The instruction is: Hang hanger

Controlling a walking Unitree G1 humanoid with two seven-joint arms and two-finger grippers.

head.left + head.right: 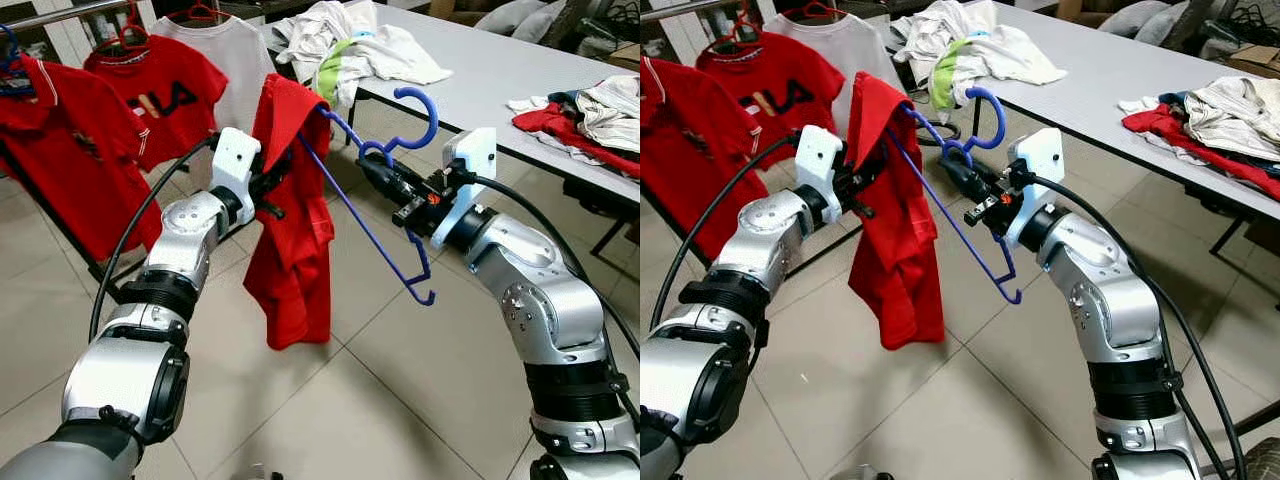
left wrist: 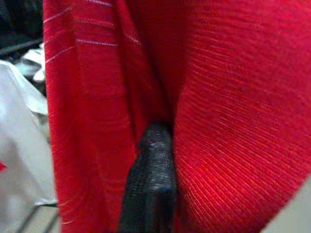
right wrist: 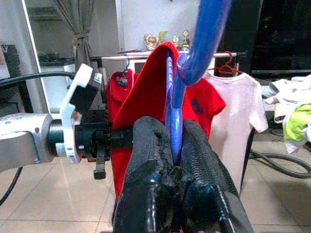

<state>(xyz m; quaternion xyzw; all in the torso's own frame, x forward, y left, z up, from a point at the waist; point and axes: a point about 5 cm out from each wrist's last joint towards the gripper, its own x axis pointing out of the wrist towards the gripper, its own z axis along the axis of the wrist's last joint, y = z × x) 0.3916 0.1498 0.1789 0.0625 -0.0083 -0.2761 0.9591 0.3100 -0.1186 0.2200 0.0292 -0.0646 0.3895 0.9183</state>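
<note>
A blue plastic hanger [image 3: 209, 29] is held up over the tiled floor, its hook pointing up. My right gripper [image 1: 372, 168] is shut on the hanger's neck just below the hook. A red shirt [image 1: 295, 250] hangs from the hanger's left shoulder and droops toward the floor, while the hanger's right arm is bare. My left gripper [image 1: 274, 187] is shut on the shirt's fabric near its top. In the left wrist view one black finger [image 2: 150, 184] is pressed into the red cloth.
A clothes rail [image 1: 60, 15] at the back left carries red shirts [image 1: 165, 90] and a white shirt [image 1: 235, 60] on hangers. A grey table [image 1: 520, 70] on the right holds a pale clothes heap [image 1: 350, 45] and a mixed pile [image 1: 590, 115].
</note>
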